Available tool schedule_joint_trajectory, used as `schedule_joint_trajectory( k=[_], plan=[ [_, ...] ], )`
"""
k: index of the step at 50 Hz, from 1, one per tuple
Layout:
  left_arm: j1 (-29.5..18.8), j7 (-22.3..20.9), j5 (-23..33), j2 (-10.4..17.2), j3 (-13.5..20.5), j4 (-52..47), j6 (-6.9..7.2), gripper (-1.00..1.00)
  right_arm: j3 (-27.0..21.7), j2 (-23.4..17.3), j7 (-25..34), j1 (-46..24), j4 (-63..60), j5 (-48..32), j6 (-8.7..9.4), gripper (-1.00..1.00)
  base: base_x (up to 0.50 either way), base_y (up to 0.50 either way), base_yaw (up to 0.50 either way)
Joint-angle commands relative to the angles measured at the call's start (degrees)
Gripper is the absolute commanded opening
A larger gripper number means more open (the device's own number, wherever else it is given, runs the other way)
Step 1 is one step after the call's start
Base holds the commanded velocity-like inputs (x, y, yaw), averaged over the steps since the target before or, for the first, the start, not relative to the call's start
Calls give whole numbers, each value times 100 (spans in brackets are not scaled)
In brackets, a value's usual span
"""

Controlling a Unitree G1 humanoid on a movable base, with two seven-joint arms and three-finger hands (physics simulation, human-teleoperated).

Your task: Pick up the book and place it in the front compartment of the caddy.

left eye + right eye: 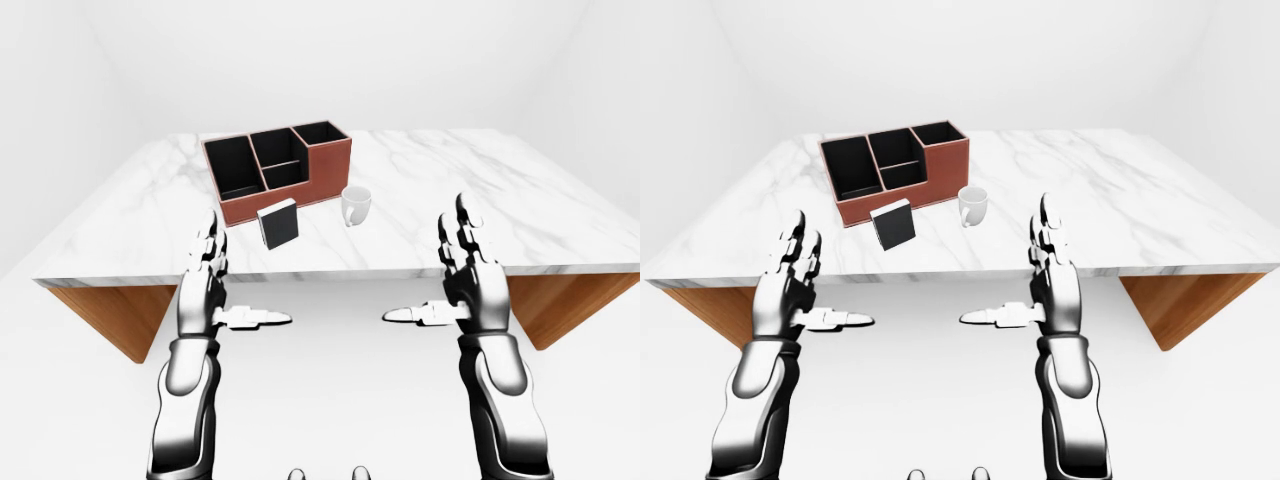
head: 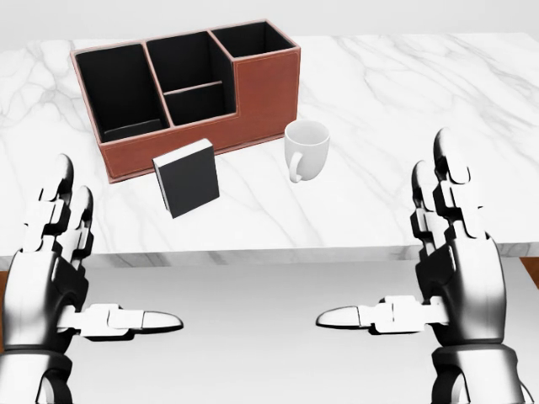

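Fingers spread and grasping nothing, both hands are hovering short of the desk, so the left hand is best reaching for the book standing upright just beside the caddy, avoiding the mug.

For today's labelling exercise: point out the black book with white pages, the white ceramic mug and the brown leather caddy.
Black book with white pages (image 2: 187, 180), head view, on its dark cover.
White ceramic mug (image 2: 308, 151), head view, on its outer wall.
Brown leather caddy (image 2: 265, 88), head view, on its tall brown side wall.
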Motion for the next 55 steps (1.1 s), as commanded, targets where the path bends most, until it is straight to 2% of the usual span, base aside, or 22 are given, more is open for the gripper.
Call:
schedule_joint_trajectory(
  k=[1,32,37,55],
  plan=[
    [-14,-70,-25,26,117,-467,0,100,-105,4,59,11,-428,95,0,100,0,0,0],
    [39,-108,-9,-3,90,-625,0,100,41,-7,103,96,-542,-66,0,100,0,49,0],
    [46,-112,-4,-5,86,-634,0,100,-26,6,-39,-12,-395,-91,0,100,0,0,0],
    [53,-115,0,-8,73,-598,0,100,-21,22,70,70,-665,144,0,100,6,0,0]
  ],
)
